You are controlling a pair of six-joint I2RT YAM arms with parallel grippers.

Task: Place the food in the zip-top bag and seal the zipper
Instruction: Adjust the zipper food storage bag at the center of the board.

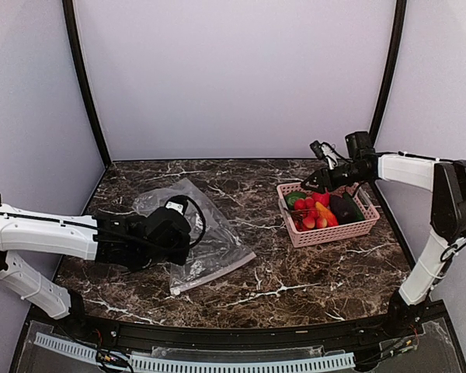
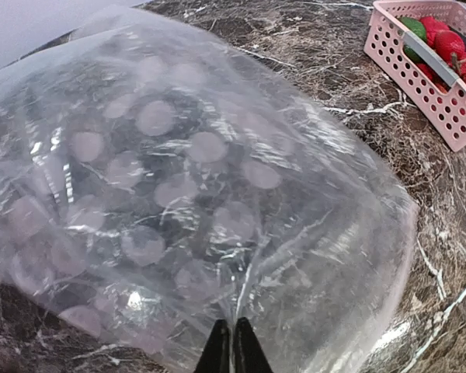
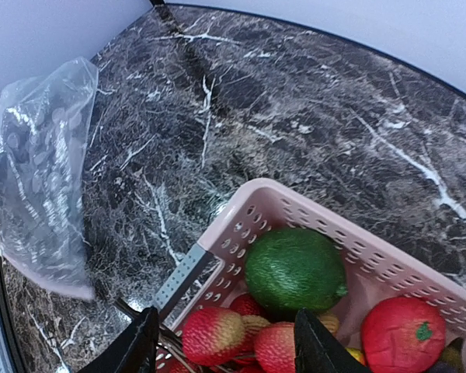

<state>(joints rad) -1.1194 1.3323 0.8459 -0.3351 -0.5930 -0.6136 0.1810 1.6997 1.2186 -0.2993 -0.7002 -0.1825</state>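
Pale lilac walls enclosed the dark marble table [image 1: 295,272]. At its nine o'clock the left gripper [image 2: 233,351] was pinched shut on the film of the zip-top bag [image 2: 186,179], likely to steady it for loading. At three o'clock the right gripper [image 3: 227,342] hung with jaws apart above the pink basket [image 3: 295,203], where the food lay, seemingly poised to pick.

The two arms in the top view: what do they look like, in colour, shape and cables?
Both the left arm and the right arm have white, rounded links joined by black joints. Each ends in a black wrist unit with thin black cables on it. The left gripper and the right gripper have dark, tapering fingers.
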